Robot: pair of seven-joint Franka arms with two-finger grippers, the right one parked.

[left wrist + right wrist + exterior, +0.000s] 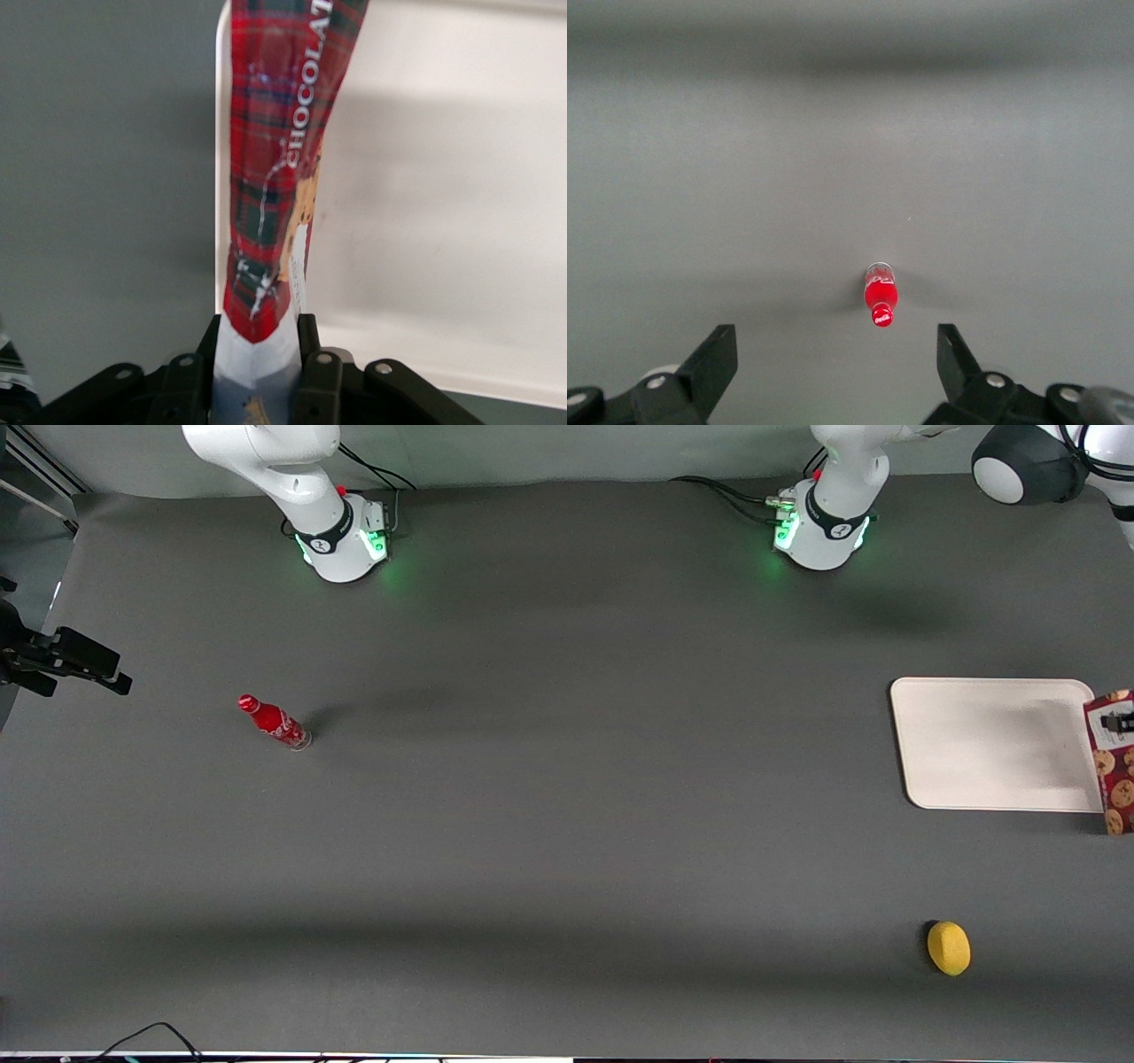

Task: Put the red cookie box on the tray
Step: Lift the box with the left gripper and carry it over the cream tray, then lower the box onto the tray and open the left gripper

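The hand (pixel 257 354) was clamped on 1 end of the box (pixel 279 159), which hung lengthwise over the tray's (pixel 443 221) rim, poised for lowering.

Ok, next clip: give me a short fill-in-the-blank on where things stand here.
1. The gripper is shut on the red cookie ____.
2. The red cookie box hangs over the edge of the ____.
3. The tray has ____ lying on it.
4. The yellow lemon lies ____ to the front camera than the tray.

Missing: box; tray; nothing; nearer
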